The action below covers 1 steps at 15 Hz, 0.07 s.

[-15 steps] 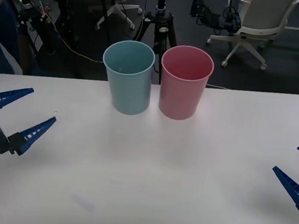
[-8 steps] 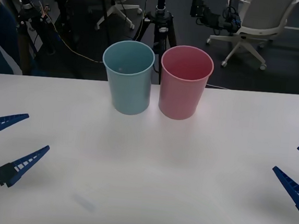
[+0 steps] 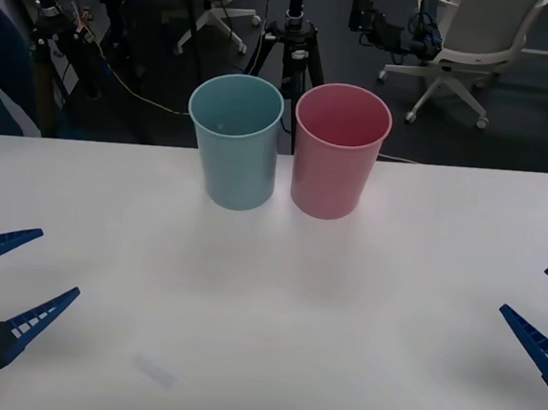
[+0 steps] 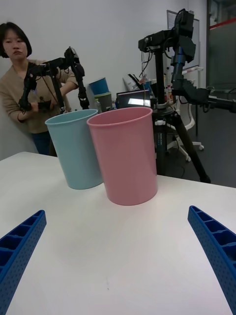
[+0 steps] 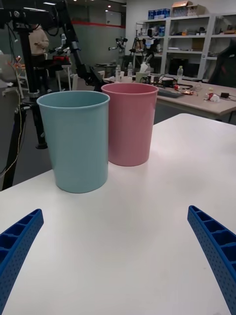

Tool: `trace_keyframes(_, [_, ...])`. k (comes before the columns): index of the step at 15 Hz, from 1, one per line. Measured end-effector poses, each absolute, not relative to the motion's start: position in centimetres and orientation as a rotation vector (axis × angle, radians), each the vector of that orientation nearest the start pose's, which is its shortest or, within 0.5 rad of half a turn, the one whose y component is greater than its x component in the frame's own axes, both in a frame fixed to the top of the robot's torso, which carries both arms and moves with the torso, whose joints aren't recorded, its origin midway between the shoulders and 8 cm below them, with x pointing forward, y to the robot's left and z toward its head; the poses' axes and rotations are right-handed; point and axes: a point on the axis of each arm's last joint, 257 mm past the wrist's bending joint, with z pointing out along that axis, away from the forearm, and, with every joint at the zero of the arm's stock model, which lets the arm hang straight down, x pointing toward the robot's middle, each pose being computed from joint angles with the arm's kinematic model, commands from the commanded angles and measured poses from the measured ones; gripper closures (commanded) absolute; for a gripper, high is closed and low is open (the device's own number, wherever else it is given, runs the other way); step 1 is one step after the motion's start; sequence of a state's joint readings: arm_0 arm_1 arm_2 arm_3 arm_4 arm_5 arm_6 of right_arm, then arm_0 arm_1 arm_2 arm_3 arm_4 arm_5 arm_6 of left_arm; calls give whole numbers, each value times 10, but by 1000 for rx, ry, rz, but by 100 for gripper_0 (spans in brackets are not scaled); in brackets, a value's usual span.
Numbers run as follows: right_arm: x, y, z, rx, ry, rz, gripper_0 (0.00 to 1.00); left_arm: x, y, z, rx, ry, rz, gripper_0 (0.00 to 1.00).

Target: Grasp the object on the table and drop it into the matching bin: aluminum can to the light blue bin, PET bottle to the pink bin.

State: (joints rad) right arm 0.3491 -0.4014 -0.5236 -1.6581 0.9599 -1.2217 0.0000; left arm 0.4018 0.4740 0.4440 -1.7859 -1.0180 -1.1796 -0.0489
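So the white table point(image 3: 275, 301) has the two bins standing upright near its far edge, roughly in the middle. The blue bin point(image 3: 234, 154) is on the left and the pink bin point(image 3: 335, 162) is on the right. They sit just beside each other, rims nearly touching, though it's hard to say if they really touch. From the front view both look open at the top, and the insides are too dim to make out much near the bottom.

The left gripper point(image 3: 60, 262) hovers high over the near left corner of the table, well apart from the bins, with its jaws spread wide. Its blue ribbed fingers point(image 5: 19, 236) point toward the bins, and from the left wrist view the blue bin is the closer one, with the pink one just behind and beside it.

The right gripper point(image 3: 524, 288) is at the near right edge of the table, also well away from the bins, jaws wide apart too and holding nothing. Its fingers point(image 4: 214, 241) also point at the bins, and in the right wrist view the pink bin stands nearer with the blue one partly behind it.

Behind the table there's a black tripod point(image 3: 293, 44) right past the gap between the bins, and an office chair point(image 3: 471, 35) further off to the right.
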Motion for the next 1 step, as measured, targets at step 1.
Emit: trace_keyframes(1, [342,-330,-169,-465,1441,567,0,333,296,-172,678,1473,-515,0])
